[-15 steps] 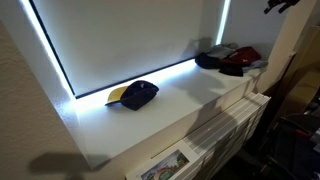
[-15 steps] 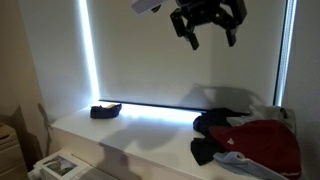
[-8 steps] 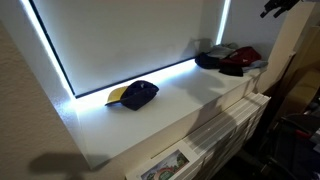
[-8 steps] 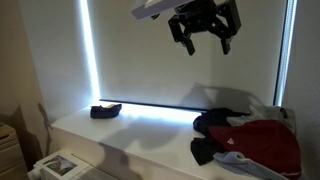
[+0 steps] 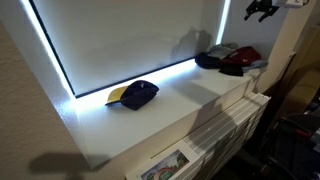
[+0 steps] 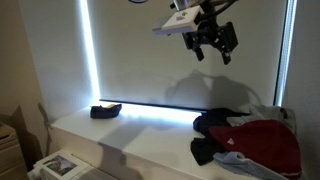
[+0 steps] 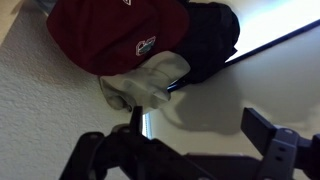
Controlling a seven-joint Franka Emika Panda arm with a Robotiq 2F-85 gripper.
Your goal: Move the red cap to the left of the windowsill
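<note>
The red cap (image 6: 270, 146) lies in a pile of caps at one end of the white windowsill (image 6: 140, 130); it also shows in an exterior view (image 5: 238, 60) and in the wrist view (image 7: 110, 35). My gripper (image 6: 212, 42) hangs open and empty high in the air above the sill, well above the pile; it shows near the top edge in an exterior view (image 5: 263, 10). In the wrist view the two fingers (image 7: 200, 130) stand wide apart before the pale window blind, with the red cap beyond them.
A black cap (image 7: 205, 40) and a grey cap (image 7: 145, 80) lie against the red one. A navy cap with a yellow brim (image 5: 134, 94) sits alone farther along the sill, also in an exterior view (image 6: 105, 110). A pale window (image 5: 130, 35) blind backs the sill.
My gripper has moved along above the sill and tilted; it stays open and empty. The caps have not moved.
</note>
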